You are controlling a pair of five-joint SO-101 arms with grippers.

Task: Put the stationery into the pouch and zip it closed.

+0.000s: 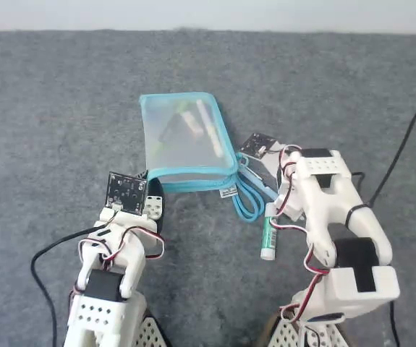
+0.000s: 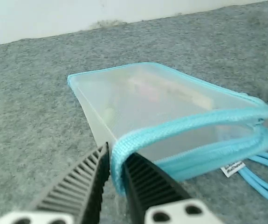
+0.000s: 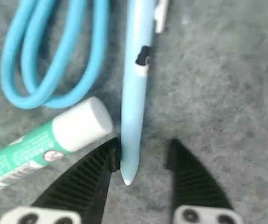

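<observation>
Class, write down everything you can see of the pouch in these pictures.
The pouch is a translucent pale bag edged in light blue trim, lying on the grey felt-like table. Blurred items show through its wall. A small white label and a looped blue cord sit at one corner. The left end effector is shut on its blue edge at another corner. Whether the zip is open cannot be told.

glue stick [image 1: 268,233] beside pen [image 3: 136,84], both right of pouch [image 1: 186,141] — cord [image 1: 245,202] between
</observation>
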